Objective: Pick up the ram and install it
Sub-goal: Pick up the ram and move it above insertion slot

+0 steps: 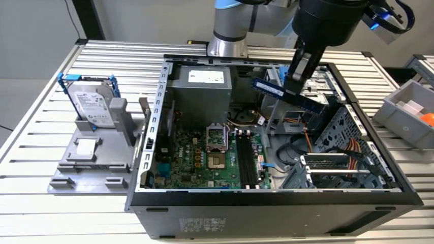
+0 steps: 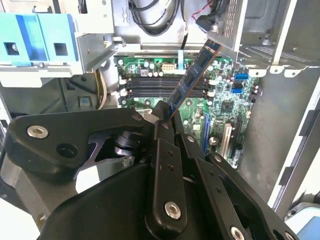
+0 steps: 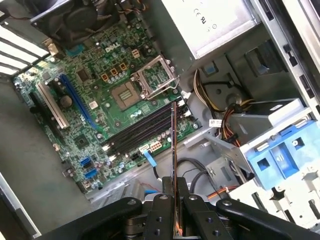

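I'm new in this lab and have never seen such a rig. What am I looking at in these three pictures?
This is one robot arm working over an open computer case that lies on a slatted metal table. The exterior view comes from a camera off the arm. Both wrist views come from cameras riding on the arm, looking past its black tool into the case. The tool is shut on the ram, a thin blue memory stick, held tilted in the air over the case. The long black slots on the green motherboard look empty. Outside the case, at the exterior view's left, a hard drive in a blue frame rests on a grey stand.
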Controlling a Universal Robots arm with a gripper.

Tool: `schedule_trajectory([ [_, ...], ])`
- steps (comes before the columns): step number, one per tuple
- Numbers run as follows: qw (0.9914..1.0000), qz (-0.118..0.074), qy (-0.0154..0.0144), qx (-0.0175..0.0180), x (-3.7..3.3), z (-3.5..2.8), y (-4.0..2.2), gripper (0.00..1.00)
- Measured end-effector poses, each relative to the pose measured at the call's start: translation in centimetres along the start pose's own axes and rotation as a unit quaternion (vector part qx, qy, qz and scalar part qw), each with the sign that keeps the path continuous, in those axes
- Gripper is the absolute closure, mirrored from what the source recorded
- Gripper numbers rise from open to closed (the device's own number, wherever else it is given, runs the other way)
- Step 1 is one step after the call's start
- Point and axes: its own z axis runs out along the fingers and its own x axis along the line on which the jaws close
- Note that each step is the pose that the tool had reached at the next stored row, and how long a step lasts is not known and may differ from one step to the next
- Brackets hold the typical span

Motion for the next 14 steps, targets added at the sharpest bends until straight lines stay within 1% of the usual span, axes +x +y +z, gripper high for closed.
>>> schedule_trajectory([
  [4, 0.99986, 0.017, -0.0001, 0.0006, 0.0, -0.01, 0.0, 1.0],
  [7, 0.99957, 0.029, -0.0002, 0.001, 0.01, -0.01, 0.0, 1.0],
  [10, 0.99911, 0.042, -0.0004, 0.0014, 0.0, -0.01, 0.0, 1.0],
  [14, 0.9982, 0.06, -0.0006, 0.002, 0.0, -0.01, 0.0, 1.0],
])
